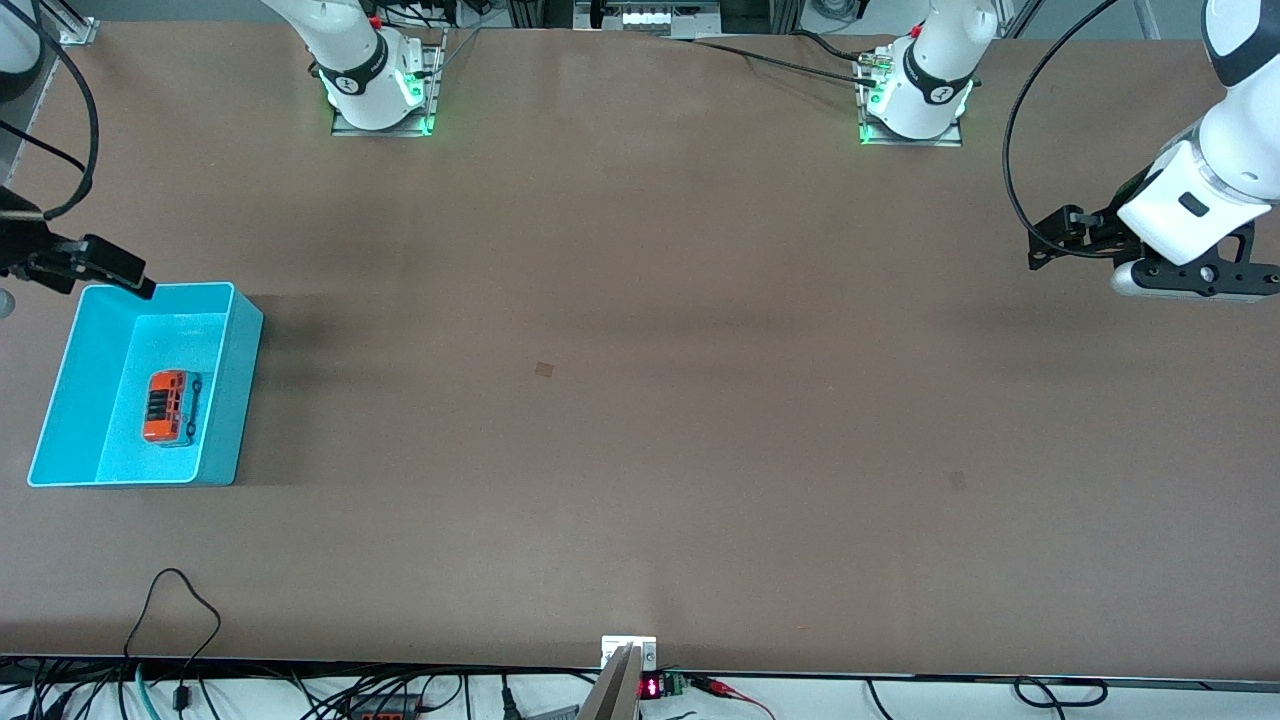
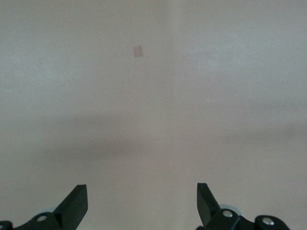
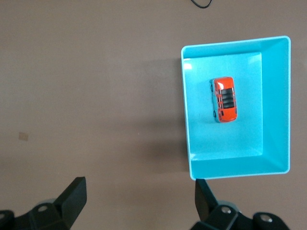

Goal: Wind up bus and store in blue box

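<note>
The orange-red bus [image 1: 168, 406] lies flat on the floor of the blue box [image 1: 240, 400], at the right arm's end of the table. In the right wrist view the bus [image 3: 224, 99] sits near the middle of the box [image 3: 235, 168], touching no wall. My right gripper [image 1: 125, 272] is open and empty, up in the air over the box's corner nearest the robots; its jaws [image 3: 140, 191] show wide apart. My left gripper [image 1: 1040, 243] is open and empty, in the air over bare table at the left arm's end; its fingers [image 2: 76, 201] hold nothing.
A small tan mark [image 1: 544, 369] lies mid-table; it also shows in the left wrist view [image 2: 138, 51] and the right wrist view [image 3: 22, 136]. A black cable loop [image 1: 180, 600] lies near the table's front edge. The arm bases [image 1: 380, 95] stand along the edge nearest the robots.
</note>
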Controlling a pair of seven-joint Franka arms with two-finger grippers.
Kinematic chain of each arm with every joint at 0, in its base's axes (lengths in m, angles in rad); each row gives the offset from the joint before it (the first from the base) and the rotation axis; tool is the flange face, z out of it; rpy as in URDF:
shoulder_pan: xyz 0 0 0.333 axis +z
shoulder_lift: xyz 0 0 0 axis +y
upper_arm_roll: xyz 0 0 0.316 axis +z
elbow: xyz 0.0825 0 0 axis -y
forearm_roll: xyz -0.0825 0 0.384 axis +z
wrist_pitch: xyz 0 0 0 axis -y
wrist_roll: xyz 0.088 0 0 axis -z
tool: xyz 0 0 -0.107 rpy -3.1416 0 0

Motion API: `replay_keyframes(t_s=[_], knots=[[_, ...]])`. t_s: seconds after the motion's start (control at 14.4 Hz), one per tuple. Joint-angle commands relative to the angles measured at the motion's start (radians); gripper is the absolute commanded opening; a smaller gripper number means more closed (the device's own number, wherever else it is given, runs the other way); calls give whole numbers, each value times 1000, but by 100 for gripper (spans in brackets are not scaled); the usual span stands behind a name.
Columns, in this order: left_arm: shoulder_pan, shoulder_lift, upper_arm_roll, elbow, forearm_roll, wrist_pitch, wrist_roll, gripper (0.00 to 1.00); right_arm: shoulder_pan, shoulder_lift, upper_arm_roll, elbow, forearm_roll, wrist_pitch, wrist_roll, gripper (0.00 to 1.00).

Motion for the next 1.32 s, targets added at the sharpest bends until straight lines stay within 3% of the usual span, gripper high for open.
replay_keyframes(t_s=[0.0,1.25], knots=[[-5,15,1,35,-11,-26,-2,100,9,-54,4,-35,-19,-20,-21,100],[-5,15,1,35,-11,-26,-2,100,5,-71,0,-36,-23,-78,-21,100]])
